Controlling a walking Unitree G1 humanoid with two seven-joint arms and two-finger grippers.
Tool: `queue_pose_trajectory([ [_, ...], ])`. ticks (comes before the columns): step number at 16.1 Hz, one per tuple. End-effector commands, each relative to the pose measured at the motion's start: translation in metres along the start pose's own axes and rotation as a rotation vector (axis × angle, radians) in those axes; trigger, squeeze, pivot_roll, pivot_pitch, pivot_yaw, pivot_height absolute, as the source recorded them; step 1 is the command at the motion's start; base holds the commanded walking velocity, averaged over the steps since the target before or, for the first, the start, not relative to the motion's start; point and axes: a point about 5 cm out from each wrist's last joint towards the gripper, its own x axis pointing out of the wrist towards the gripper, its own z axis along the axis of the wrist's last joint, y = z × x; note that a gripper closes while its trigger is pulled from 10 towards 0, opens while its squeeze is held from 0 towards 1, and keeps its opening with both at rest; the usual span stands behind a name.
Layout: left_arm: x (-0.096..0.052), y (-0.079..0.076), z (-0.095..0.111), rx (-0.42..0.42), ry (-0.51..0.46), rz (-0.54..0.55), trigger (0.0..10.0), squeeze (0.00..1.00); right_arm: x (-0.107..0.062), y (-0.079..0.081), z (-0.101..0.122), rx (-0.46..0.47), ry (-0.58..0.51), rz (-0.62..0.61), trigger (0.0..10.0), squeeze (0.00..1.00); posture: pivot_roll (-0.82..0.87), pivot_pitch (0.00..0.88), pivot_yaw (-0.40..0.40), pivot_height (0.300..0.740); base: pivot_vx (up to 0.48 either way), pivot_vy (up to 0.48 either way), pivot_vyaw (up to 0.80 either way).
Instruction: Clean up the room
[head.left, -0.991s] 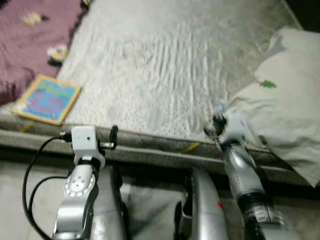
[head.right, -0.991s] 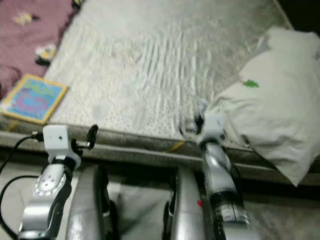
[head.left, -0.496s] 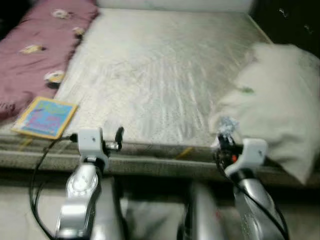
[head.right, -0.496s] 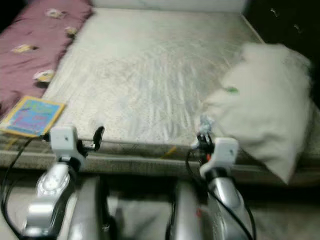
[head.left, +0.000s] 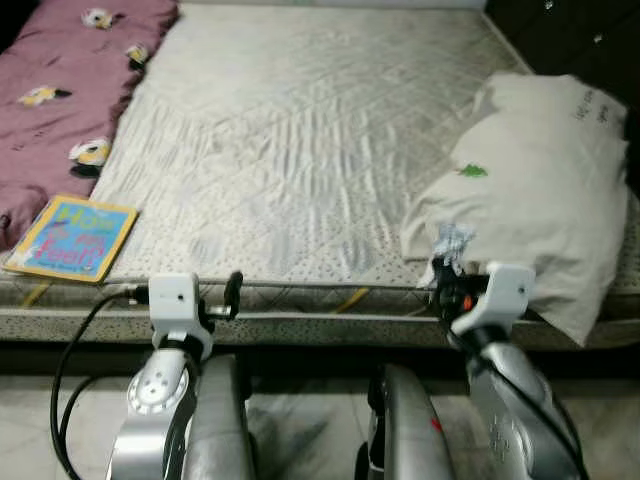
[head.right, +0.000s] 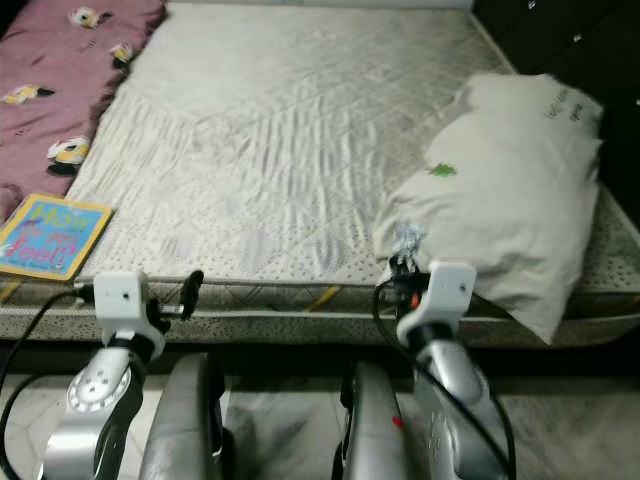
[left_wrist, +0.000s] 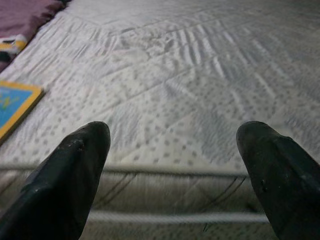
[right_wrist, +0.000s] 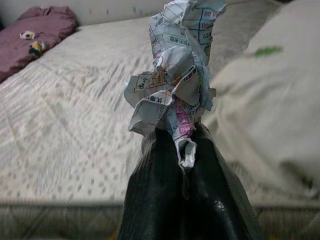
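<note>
My right gripper (head.left: 446, 262) is shut on a crumpled paper wad (right_wrist: 175, 80), white with printed text, held at the near edge of the bed beside the white pillow (head.left: 535, 190). The same wad (head.left: 453, 240) pokes up from the fingertips in the head views. My left gripper (left_wrist: 175, 165) is open with nothing between its black fingers (left_wrist: 70, 175), hovering at the mattress edge (head.left: 300, 300). A blue and yellow picture book (head.left: 72, 236) lies flat on the mattress's near left corner.
A maroon blanket (head.left: 60, 70) with small flower prints lies along the bed's left side. The quilted mattress top (head.left: 300, 130) is bare in the middle. Dark furniture (head.left: 580, 40) stands at the far right. Tiled floor (head.left: 40, 420) lies below the bed frame.
The camera has shifted and steadied, so the whole bed sits lower and sharper in view. My right arm still holds the paper wad beside the pillow; the left arm keeps its pose.
</note>
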Motion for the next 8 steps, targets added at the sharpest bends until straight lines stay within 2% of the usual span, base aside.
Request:
queue_pose_trajectory([
  [1,0.0002,0.0008,0.0052,0.002,-0.012,0.007,10.0,0.0,0.0014,-0.0015,0.0047,-0.005,-0.008,-0.006,10.0,0.0,-0.03,0.093,-0.024,0.648,0.0,0.0,0.0],
  [8,0.0063,0.0021,0.0094,0.008,-0.025,0.01,10.0,0.0,0.0104,-0.0021,0.0068,-0.014,-0.009,-0.001,10.0,0.0,-0.03,0.07,-0.023,0.735,0.0,0.0,0.0],
])
